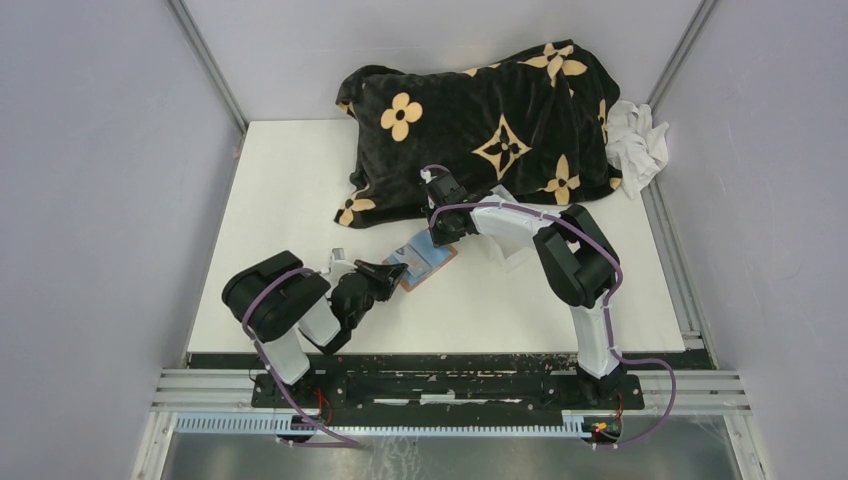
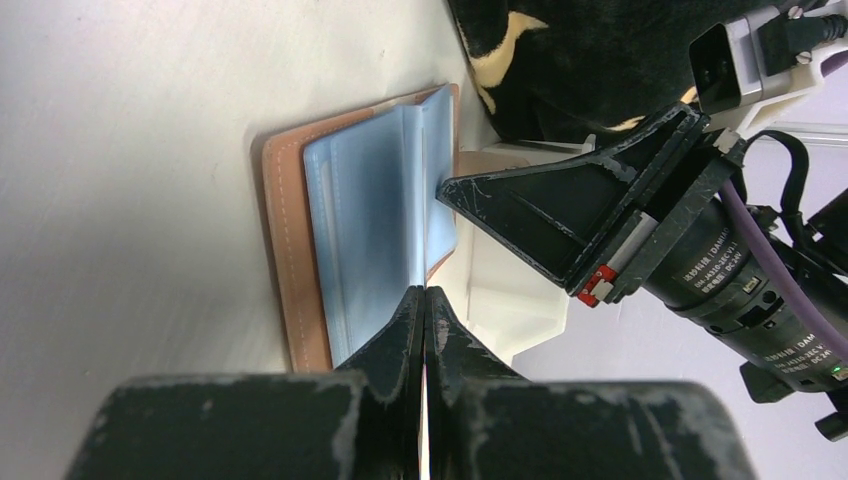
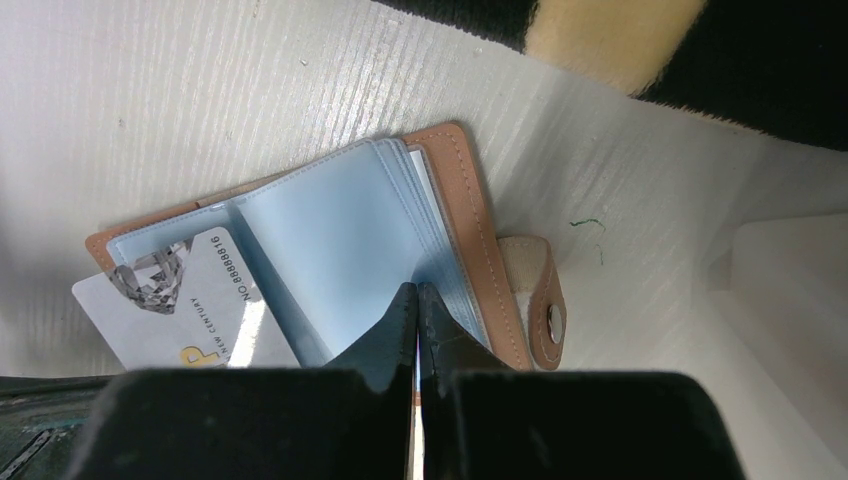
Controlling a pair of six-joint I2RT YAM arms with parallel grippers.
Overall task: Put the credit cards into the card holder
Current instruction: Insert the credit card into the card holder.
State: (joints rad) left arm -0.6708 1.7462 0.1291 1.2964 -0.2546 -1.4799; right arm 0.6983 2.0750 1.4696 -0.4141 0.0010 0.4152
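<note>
The brown leather card holder lies open on the white table, its pale blue sleeves fanned out and its snap tab at the side. A grey-silver credit card sits partly inside the left sleeve. My left gripper is shut on this card's outer end; in the left wrist view the card is a thin pale edge between the fingers. My right gripper is shut, its tips on a raised sleeve leaf of the holder.
A black blanket with tan flowers covers the back of the table, just behind the holder. A white cloth lies at its right end. A pale plastic tray sits beside the holder under my right arm.
</note>
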